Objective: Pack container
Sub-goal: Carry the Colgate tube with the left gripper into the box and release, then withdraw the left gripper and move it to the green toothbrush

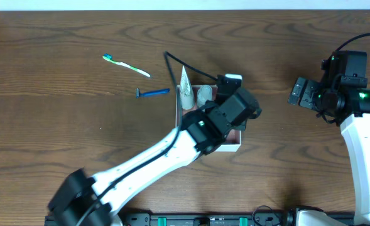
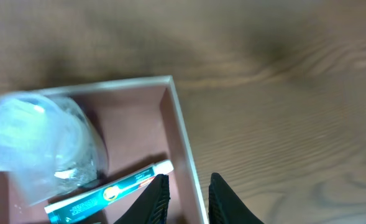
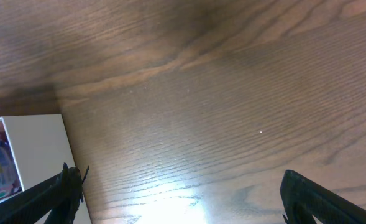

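While a tube (image 2: 108, 193) and a clear bundle (image 2: 33, 137) already lie in the container (image 2: 183, 134) at mid-table, the toothbrush (image 1: 127, 64) and razor (image 1: 153, 93) wait at its 10 o'clock, so packing looks about half done. The left gripper (image 2: 189, 180) is narrowly parted and empty, high above the container's wall. The right gripper (image 3: 183, 180), at 3 o'clock, gapes wide and empty.

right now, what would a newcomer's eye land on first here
The left gripper hangs over the wall of the container at mid-table, which holds a teal tube and a clear wrapped item. A toothbrush and a blue razor lie outside it, to its left; the right gripper is open at far right.
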Tool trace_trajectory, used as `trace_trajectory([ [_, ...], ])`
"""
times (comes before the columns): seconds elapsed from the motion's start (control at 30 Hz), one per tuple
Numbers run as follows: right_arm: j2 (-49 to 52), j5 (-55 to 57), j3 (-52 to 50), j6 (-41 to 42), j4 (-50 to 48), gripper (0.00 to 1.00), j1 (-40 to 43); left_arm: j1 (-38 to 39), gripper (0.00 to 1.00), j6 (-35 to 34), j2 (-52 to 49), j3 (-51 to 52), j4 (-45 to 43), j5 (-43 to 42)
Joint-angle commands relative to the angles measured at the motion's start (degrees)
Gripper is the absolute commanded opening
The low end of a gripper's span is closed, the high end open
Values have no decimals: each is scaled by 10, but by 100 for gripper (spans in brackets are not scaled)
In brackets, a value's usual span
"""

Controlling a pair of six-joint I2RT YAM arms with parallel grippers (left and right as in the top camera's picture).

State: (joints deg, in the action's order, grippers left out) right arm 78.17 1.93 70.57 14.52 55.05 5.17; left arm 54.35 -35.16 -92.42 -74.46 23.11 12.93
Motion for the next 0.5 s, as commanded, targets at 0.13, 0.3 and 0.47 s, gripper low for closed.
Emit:
trace_trajectory([
  [0.13, 1, 0, 7, 7, 1, 99, 1, -10, 42, 60, 139, -6, 59, 82],
  [0.3, 1, 0, 7, 7, 0, 99, 0, -70, 59, 60, 210, -6, 149, 178],
  [0.47, 1, 0, 7, 7, 0, 99, 2, -205, 67, 60, 221, -5, 195, 188],
])
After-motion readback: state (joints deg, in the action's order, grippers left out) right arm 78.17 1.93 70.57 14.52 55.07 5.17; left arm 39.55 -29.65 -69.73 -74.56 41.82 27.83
